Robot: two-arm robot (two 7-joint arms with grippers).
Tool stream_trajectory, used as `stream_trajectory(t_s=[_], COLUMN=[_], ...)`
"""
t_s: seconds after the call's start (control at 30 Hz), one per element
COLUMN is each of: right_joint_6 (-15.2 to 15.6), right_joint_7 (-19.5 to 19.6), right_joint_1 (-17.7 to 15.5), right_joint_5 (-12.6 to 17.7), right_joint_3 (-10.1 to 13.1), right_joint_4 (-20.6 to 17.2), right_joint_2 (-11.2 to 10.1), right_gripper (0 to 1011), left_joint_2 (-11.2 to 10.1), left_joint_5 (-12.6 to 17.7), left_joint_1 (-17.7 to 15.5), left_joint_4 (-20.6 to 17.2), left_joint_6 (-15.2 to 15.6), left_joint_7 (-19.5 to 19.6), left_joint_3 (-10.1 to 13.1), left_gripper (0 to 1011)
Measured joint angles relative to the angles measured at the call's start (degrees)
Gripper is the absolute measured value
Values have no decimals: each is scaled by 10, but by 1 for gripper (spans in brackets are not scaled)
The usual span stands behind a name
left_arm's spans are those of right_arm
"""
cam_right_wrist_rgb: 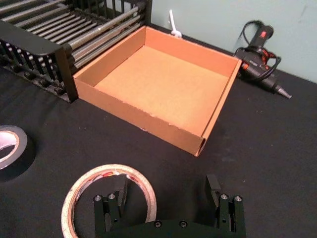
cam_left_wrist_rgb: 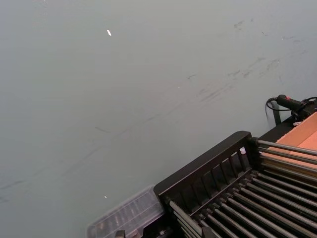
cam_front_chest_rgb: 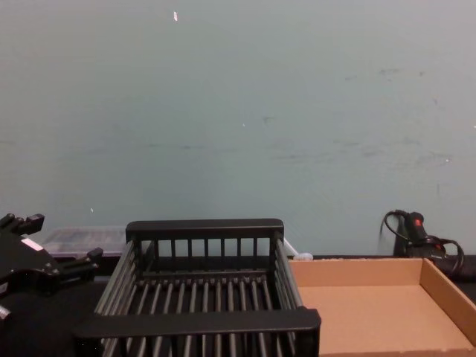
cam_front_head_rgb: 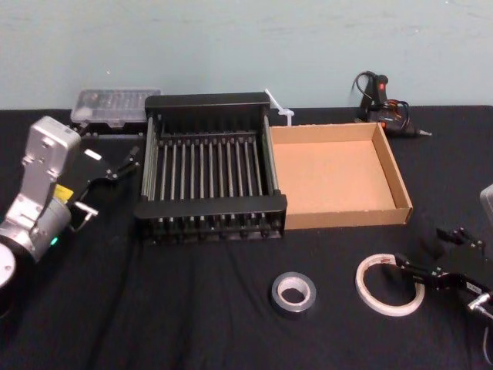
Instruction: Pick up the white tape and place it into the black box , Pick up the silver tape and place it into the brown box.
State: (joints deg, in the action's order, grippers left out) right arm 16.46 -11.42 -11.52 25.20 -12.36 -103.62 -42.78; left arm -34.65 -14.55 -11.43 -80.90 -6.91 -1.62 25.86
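Front right on the black-draped table point(cam_front_head_rgb: 192, 331): the white tape point(cam_front_head_rgb: 363, 287), lying flat, red-orange print showing on its inner core. Low over it, the right gripper point(cam_right_wrist_rgb: 167, 188), jaws released and grasping nothing, straddling the ring's far rim with one finger point(cam_right_wrist_rgb: 121, 191) above the hole and the other outside. Whether that finger touches the tape: cannot tell.

Just beside the white ring, toward the table's middle: the silver tape point(cam_front_head_rgb: 293, 310), flat on the cloth, apart from both boxes.

Behind the two rolls, side by side and touching: the black box point(cam_front_head_rgb: 208, 206), slatted and holding nothing, and to its right the brown box point(cam_front_head_rgb: 347, 217), likewise bare inside.

At the black box's left flank: the left gripper point(cam_front_head_rgb: 127, 160), parked above the cloth, jaws spread, nothing between them.

Along the back wall: a clear plastic case point(cam_front_head_rgb: 115, 106) behind the left arm, and a black glue gun point(cam_front_head_rgb: 381, 104) with its coiled cord behind the brown box.
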Motion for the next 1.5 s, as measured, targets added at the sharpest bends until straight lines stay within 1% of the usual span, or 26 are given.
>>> stream_trajectory(t_s=[0.2,0.43,0.73,1.37,1.5], right_joint_6=[19,30,37,48,48], right_joint_7=[-5,-11,-20,-43,-43], right_joint_1=[9,17,20,23,23], right_joint_5=[-8,-19,-31,-52,-53], right_joint_3=[-5,-9,-9,0,0], right_joint_4=[13,24,33,42,42], right_joint_2=[13,24,35,54,55], right_gripper=[1002,1002,1002,1002,1002], left_joint_2=[0,0,0,0,0], left_joint_5=[0,0,0,0,0], left_joint_1=[0,0,0,0,0], left_joint_4=[0,0,0,0,0], left_joint_6=[0,0,0,0,0], left_joint_7=[0,0,0,0,0], left_joint_3=[0,0,0,0,0], left_gripper=[1001,1001,1001,1001,1001])
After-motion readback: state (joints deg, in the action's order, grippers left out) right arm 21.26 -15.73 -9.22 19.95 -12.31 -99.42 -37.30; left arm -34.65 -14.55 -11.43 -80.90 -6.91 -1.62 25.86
